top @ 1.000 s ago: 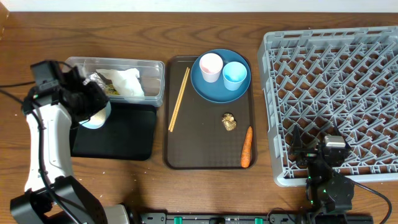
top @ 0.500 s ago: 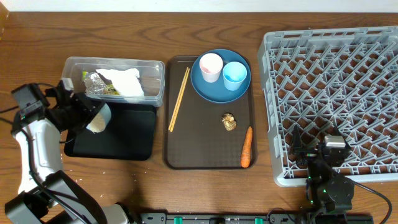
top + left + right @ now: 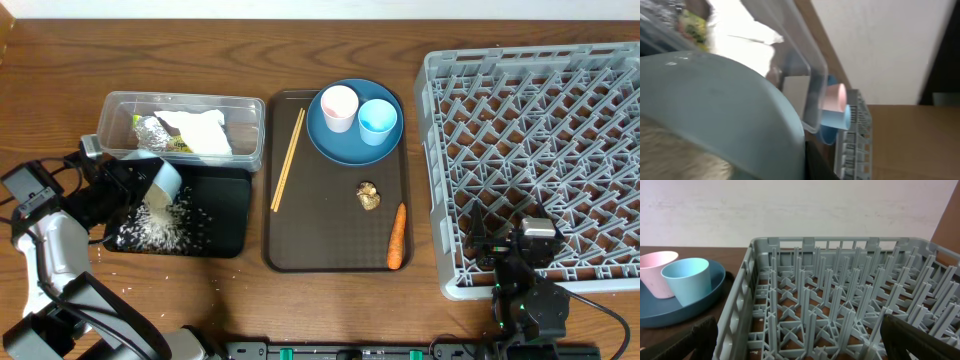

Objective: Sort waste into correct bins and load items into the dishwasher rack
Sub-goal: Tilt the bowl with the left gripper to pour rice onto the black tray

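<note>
White rice [image 3: 160,222] has spilled from the light blue bowl [image 3: 166,176] onto the black tray [image 3: 228,215]; earlier it was in the bowl. Left gripper [image 3: 132,182] pinches the bowl, tipped over the tray's left end. Right gripper [image 3: 805,337] is spread wide at the rack's [image 3: 560,120] near edge. Beyond the tray, the clear tub [image 3: 252,128] holds tissue [image 3: 205,135].

I count two cups, one pink cup [image 3: 338,106] and one blue cup [image 3: 378,120]. There is one plate [image 3: 345,149], one bowl [image 3: 165,176], two chopsticks [image 3: 289,160], one carrot [image 3: 397,237], one lump [image 3: 368,196], one tub [image 3: 251,120], one black tray [image 3: 234,224], one brown tray [image 3: 320,225] and one rack [image 3: 540,110].
</note>
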### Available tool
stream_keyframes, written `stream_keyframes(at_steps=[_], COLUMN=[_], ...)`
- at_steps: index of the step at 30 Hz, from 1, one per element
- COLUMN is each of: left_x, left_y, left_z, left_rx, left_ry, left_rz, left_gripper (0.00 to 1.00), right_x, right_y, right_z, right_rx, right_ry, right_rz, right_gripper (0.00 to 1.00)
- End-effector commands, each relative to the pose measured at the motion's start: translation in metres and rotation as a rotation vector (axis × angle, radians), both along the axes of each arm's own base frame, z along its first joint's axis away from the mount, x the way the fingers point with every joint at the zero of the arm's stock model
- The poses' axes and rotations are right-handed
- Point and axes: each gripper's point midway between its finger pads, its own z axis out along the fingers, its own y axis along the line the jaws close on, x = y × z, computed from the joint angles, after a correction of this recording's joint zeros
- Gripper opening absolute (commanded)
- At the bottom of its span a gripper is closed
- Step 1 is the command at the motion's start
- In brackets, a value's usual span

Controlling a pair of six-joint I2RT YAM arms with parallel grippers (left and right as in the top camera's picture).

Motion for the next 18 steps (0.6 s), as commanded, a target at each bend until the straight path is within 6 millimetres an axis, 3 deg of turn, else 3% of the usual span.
stream_keyframes(at_steps=[1, 14, 18], left_x=[-0.003, -0.013, -0.013], left_y=[-0.012, -0.03, -0.03], left_z=[0.021, 0.056, 0.056], left_rx=[-0.073, -0.247, -0.254], left_ry=[-0.099, -0.237, -0.231], left_rz=[-0.058, -0.158, -0.156], left_gripper=[0.06, 0.06, 0.06], right_x=[0.0, 0.0, 0.0], right_y=[-0.003, -0.003, -0.003], right_z=[-0.001, -0.001, -0.001], right_rx=[0.004, 0.004, 0.004], right_ry=[0.004, 0.004, 0.003], right_rz=[-0.017, -0.017, -0.017], right_gripper=[0.99, 0.99, 0.99])
